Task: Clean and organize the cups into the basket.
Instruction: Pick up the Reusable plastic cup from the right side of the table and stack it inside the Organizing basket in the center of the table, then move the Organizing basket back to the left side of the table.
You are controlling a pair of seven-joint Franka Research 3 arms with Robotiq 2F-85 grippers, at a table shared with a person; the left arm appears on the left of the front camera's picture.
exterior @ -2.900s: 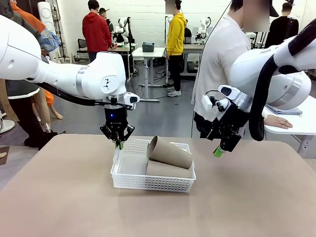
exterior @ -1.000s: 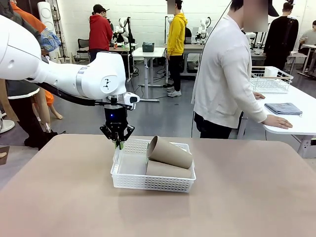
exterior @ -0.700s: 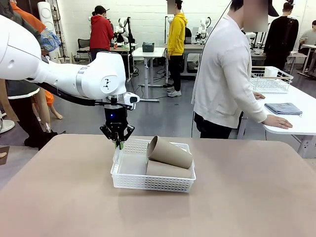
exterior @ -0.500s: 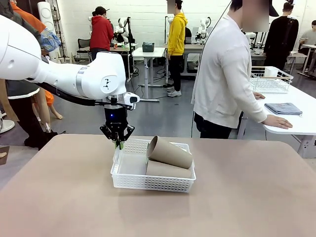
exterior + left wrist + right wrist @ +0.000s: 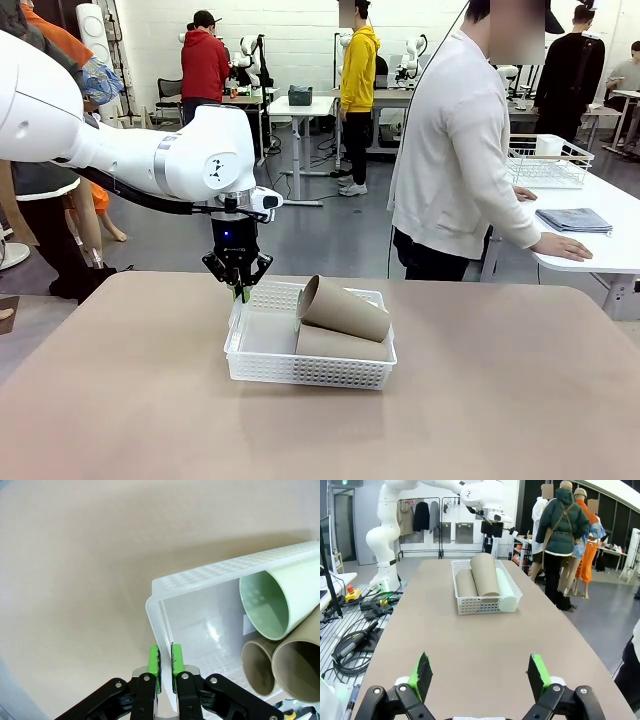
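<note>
Right claw point(image 5: 480, 677) withdrawn, apart, left claw point(image 5: 240, 291) pinching white mesh basket point(image 5: 310, 370), beige cups point(image 5: 345, 308) inside

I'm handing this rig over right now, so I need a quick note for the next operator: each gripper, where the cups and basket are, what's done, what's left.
Left gripper: shut, pinching the rim at the far left corner of the basket.
Right gripper: open, empty, pulled back above the bare table, facing the basket.
Cups: two tan cups and one mint green cup lie on their sides in the basket, one tan cup resting across the others.
Done: three cups are in the basket.
Left: the top cup sits askew; straightening it may be needed.
</note>
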